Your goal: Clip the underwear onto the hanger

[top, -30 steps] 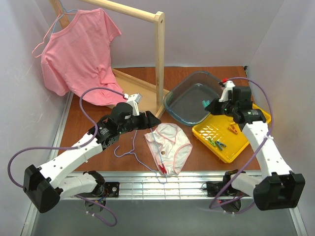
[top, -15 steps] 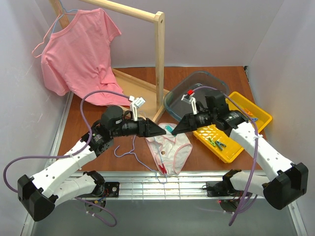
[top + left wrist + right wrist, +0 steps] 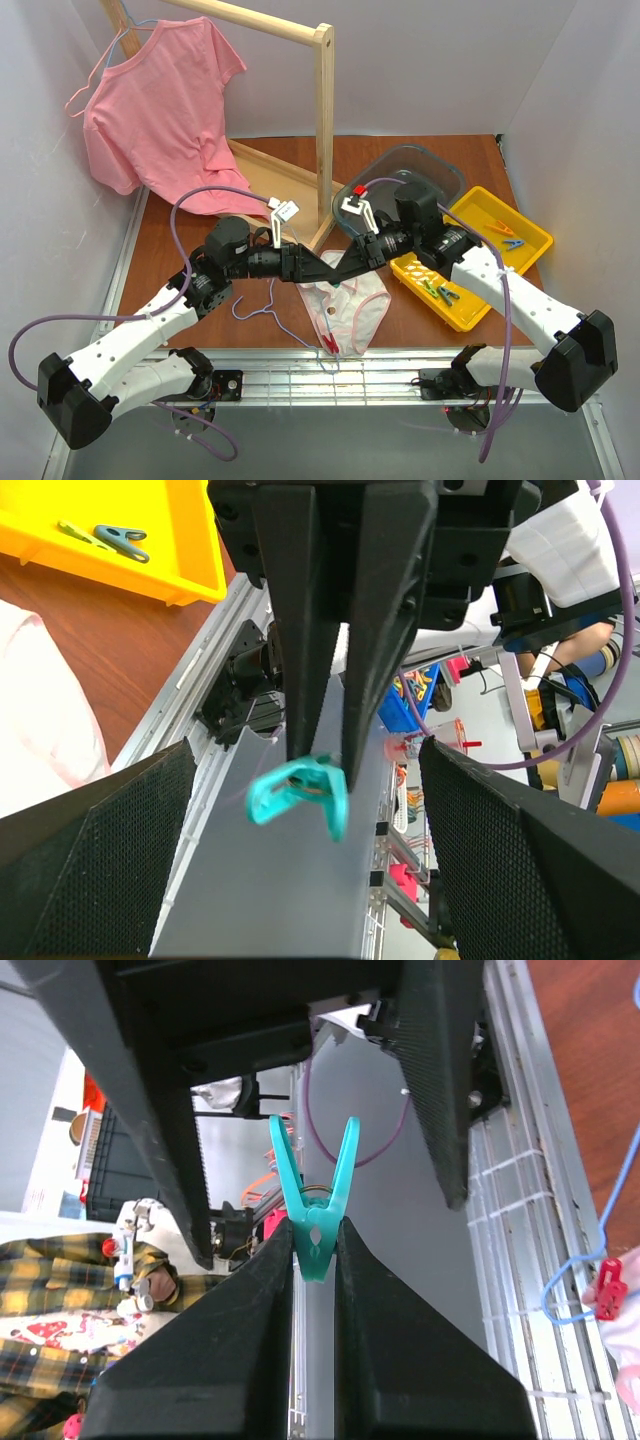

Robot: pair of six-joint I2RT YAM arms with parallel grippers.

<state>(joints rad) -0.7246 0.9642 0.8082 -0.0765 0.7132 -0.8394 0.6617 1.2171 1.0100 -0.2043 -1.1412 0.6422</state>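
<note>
Table (image 3: 420, 160), tray (image 3: 480, 205) of pegs (image 3: 441, 293); right tool (image 3: 315, 1235) tight on teal peg (image 3: 318, 1210); left tool (image 3: 305, 750) wide.

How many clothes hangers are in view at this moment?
3. One blue hanger lies on the table by the underwear. The other two hang on the wooden rail, with the pink T-shirt. None seems hidden.

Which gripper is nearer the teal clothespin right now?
Right. The right gripper is shut on the teal clothespin, pinching one end. The left gripper faces it, open on either side of the clothespin and not touching it.
</note>
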